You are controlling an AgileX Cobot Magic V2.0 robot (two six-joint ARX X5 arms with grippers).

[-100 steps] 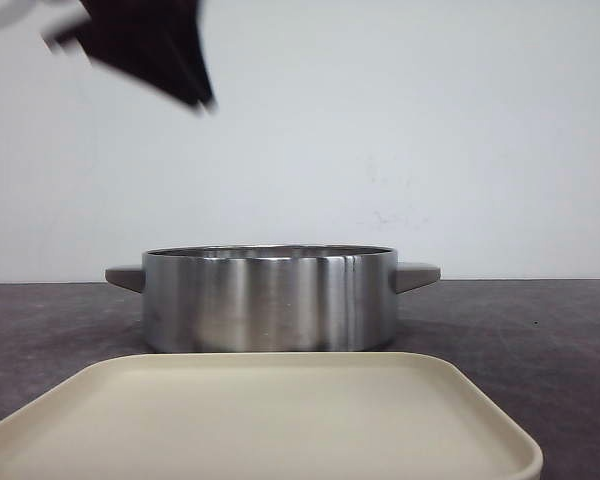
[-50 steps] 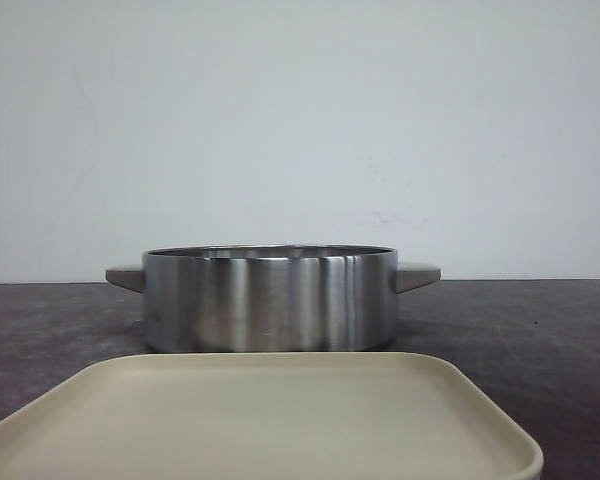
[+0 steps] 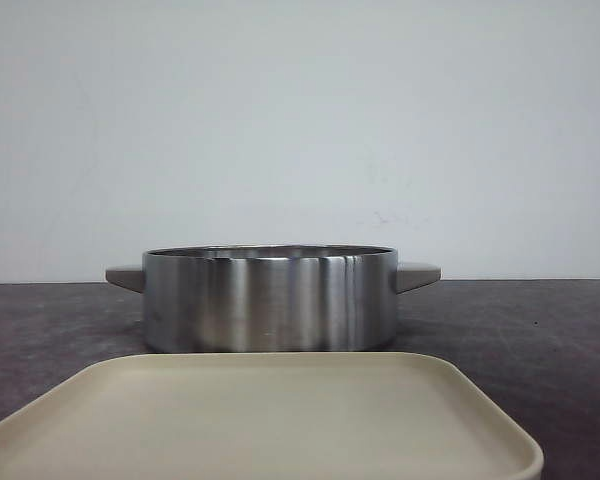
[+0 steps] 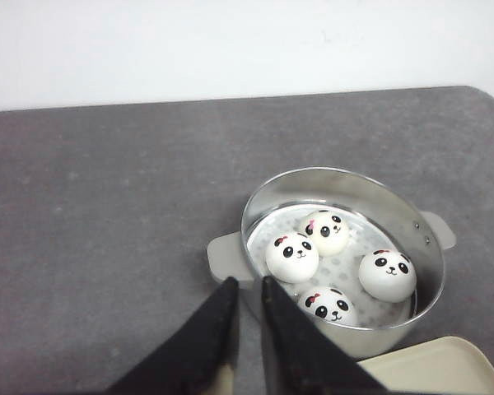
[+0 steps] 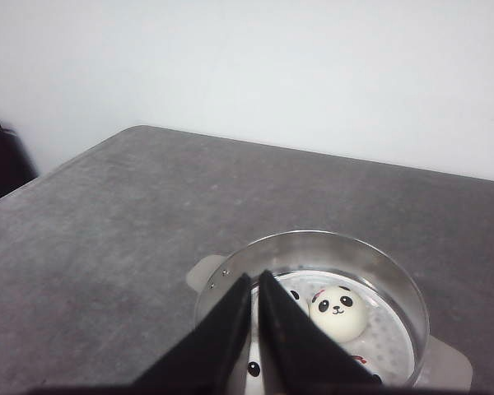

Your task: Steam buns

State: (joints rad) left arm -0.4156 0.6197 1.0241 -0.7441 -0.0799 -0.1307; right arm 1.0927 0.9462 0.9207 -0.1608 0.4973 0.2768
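No brand, label or writing can be read on anything here. The round, shallow brushed stainless-steel steamer pot stands on the dark grey speckled tabletop, with a flat grey lug handle on either side. Inside it, on a white perforated tray, sit the four glossy white dome-shaped panda-face buns, set close together and apart from the pot wall; some wear a small red bow. In the front view the pot's wall hides them all. Just in front of the pot lies a matte cream square plate with rounded corners, cut off by the picture's edge. The black left gripper hangs above the tabletop beside the pot's handle, its tapered fingers nearly pressed together on nothing. The black right gripper hovers over the pot, likewise nearly closed and empty, masking two buns.
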